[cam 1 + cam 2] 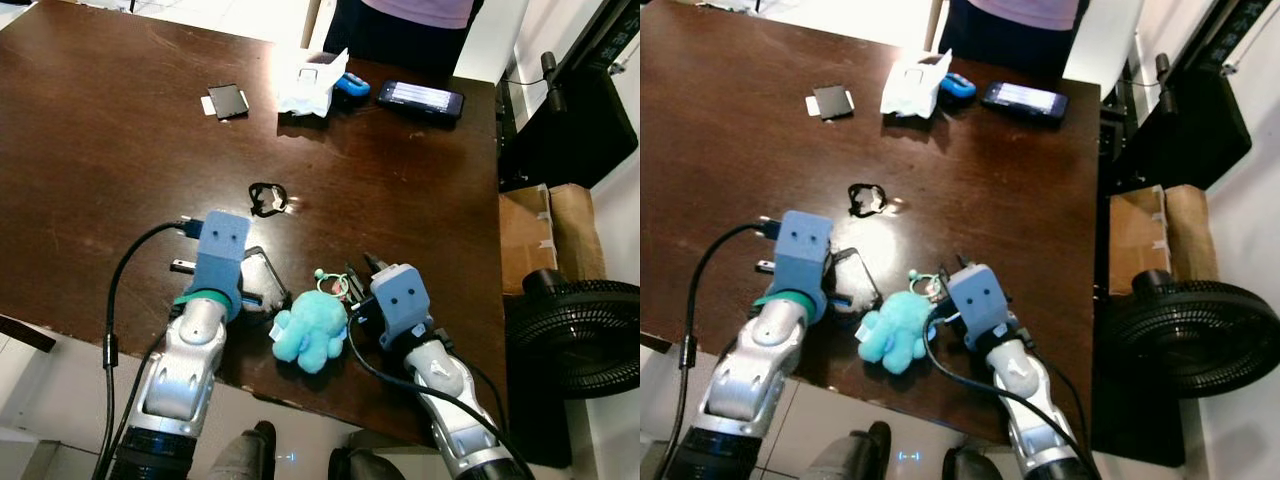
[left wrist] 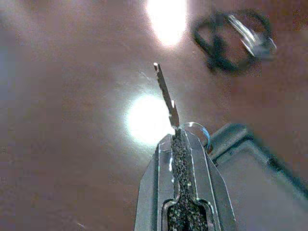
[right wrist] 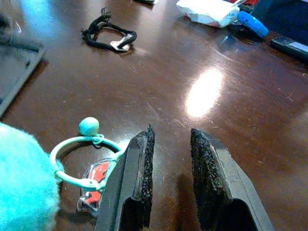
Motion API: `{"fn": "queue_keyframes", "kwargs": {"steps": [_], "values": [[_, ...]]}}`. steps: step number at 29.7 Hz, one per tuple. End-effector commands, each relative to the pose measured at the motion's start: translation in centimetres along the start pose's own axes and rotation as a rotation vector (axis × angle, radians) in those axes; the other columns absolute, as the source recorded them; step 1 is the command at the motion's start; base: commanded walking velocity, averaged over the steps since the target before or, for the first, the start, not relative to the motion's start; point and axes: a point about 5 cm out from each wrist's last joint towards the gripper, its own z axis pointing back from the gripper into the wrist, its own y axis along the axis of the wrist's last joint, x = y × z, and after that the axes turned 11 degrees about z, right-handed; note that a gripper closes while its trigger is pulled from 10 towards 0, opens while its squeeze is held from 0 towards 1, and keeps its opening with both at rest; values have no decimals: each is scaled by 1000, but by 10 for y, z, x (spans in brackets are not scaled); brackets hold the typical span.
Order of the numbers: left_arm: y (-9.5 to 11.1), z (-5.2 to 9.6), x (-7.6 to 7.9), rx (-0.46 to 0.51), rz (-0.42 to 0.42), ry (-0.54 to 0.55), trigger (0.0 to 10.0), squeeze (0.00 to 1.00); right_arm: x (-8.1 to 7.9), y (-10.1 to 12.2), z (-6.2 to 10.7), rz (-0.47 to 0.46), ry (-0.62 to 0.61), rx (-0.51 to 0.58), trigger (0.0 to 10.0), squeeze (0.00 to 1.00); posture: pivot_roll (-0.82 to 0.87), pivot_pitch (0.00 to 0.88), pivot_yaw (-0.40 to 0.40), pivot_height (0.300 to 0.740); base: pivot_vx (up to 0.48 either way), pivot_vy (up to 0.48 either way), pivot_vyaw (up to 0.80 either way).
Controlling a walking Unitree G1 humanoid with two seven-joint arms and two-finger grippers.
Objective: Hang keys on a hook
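Keys: one key (image 2: pixel 166 94) is sticking out of the left gripper's (image 2: pixel 179 139) pressed-together fingers, seemingly pinched; one plush (image 1: pixel 308 328) with ring (image 3: pixel 82 161) is lying near, beside the right gripper (image 3: pixel 171 159), fingers slightly spread.

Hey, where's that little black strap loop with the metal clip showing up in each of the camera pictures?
Left eye view: black strap loop lies mid-table, ahead of both grippers.
Right eye view: same loop, mid-table, left of centre.
Left wrist view: blurred loop beyond the shut left gripper, which pinches a key.
Right wrist view: loop far across the table from the open right gripper.
Shared landmark: the teal plush toy, in all but the left wrist view.
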Motion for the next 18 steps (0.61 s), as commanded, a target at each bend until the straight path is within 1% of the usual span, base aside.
{"fn": "queue_keyframes", "kwargs": {"steps": [1, 2, 3, 4, 5, 6, 7, 8, 9, 10, 11, 12, 13, 15, 16, 17, 18], "values": [[17, 1, -1, 63, 43, -13, 0, 0, -3, -4, 2, 0, 10, -15, 10000, 0, 74, 177, 70, 740, 0, 0, 0], [35, 2, 0, 133, 71, -43, 0, 0, -3, -3, 2, -1, 9, -13, 10000, 0, 74, 177, 71, 740, 0, 0, 0], [56, 7, 0, 212, 95, -92, 4706, 0, -3, -2, 2, -2, 6, -10, 10000, 0, 76, 176, 76, 740, 0, 0, 0], [56, 7, 0, 212, 95, -92, 4706, 0, -3, -2, 2, -2, 6, -10, 10000, 0, 76, 176, 76, 740, 0, 0, 0], [69, 11, 0, 263, 106, -128, 4706, 0, -3, -2, 1, -2, 4, -8, 10000, 0, 76, 176, 76, 740, 0, 0, 0], [84, 18, 0, 325, 101, -179, 10000, 0, -2, -1, 1, -5, -1, -3, 10000, 0, 78, 175, 79, 740, 0, 0, 0], [96, 26, 1, 369, 94, -228, 10000, 0, -2, 0, 1, -7, -5, 0, 10000, 0, 78, 175, 79, 740, 0, 0, 0], [103, 31, 1, 393, 88, -259, 10000, 0, -1, 1, 1, -9, -7, 2, 10000, 0, 78, 175, 79, 740, 0, 0, 0], [103, 31, 1, 393, 88, -259, 10000, 0, -1, 1, 1, -9, -7, 2, 10000, 0, 78, 175, 79, 740, 0, 0, 0], [107, 36, 2, 409, 56, -290, 10000, 0, -1, 1, 0, -10, -8, 4, 10000, 0, 89, 175, 79, 740, 0, 0, 0], [106, 39, 5, 405, 13, -313, 10000, 0, -1, 2, -2, -10, -12, 7, 10000, 0, 89, 175, 79, 740, 0, 0, 0], [106, 39, 5, 405, 13, -313, 10000, 0, -1, 2, -2, -10, -12, 7, 10000, 0, 89, 175, 79, 740, 0, 0, 0], [104, 41, 8, 399, -22, -326, 10000, 0, 1, 4, -4, -10, -17, 13, 10000, 0, 96, 176, 79, 740, 0, 0, 0], [104, 41, 8, 399, -22, -326, 10000, 0, 1, 4, -4, -10, -17, 13, 10000, 0, 96, 176, 79, 740, 0, 0, 0], [101, 43, 11, 385, -29, -339, 10000, 0, 8, 13, -11, -29, -25, 46, 10000, 0, 96, 176, 79, 740, 0, 0, 0], [101, 43, 11, 385, -29, -339, 10000, 0, 8, 13, -11, -29, -25, 46, 10000, 0, 96, 176, 79, 740, 0, 0, 0], [98, 44, 16, 373, -19, -352, 10000, 0, 16, 31, -18, -60, -9, 110, 10000, 0, 92, 179, 71, 740, 0, 0, 0]]}}
